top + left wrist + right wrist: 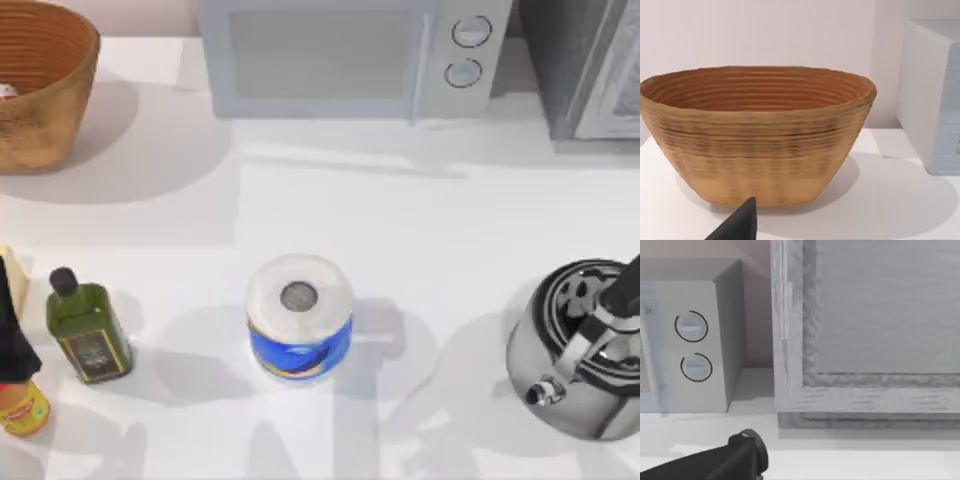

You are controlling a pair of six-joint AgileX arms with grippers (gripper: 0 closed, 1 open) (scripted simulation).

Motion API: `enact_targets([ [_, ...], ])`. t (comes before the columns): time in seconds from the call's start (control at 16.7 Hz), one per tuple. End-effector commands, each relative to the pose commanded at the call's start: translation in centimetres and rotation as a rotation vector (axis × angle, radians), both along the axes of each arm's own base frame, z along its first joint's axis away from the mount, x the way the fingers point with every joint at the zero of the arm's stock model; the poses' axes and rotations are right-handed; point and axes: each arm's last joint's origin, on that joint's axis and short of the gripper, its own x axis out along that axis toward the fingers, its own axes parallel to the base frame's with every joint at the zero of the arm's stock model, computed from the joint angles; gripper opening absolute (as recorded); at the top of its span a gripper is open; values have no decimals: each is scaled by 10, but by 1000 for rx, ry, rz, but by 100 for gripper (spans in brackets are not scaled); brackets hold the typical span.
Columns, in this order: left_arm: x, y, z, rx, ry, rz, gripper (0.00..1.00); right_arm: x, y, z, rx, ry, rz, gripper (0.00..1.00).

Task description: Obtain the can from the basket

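Note:
The basket (45, 85), round woven wicker with an orange-brown ribbed inside, stands at the table's far left corner. A small whitish piece with red, the can (5, 92), peeks out inside it at the picture's edge. In the left wrist view the basket (757, 140) stands straight ahead and its wall hides what lies inside. One dark fingertip (742, 222) of my left gripper shows a little short of the basket's foot. My left arm (12, 325) is at the near left edge. My right arm (626, 285) hangs over the kettle at the right edge.
A green oil bottle (88, 330) and an orange bottle (20, 408) stand near my left arm. A white roll with blue wrapper (298, 318) stands at front centre and a steel kettle (575, 350) at front right. A microwave (345, 55) and a grey cabinet (590, 65) line the back.

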Motion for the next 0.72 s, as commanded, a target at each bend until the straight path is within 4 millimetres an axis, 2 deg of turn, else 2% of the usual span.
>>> enact_targets([
  [0.18, 0, 0, 1, 0, 7, 4, 100, 0, 0, 0, 0, 0, 0, 100],
  [0.36, 2, 3, 14, 3, 63, 31, 100, 0, 0, 0, 0, 0, 0, 100],
  [0.54, 10, 6, 42, 9, 163, 63, 100, 0, 0, 0, 0, 0, 0, 100],
  [0.72, 29, 11, 80, 17, 289, 85, 100, 0, 0, 0, 0, 0, 0, 100],
])
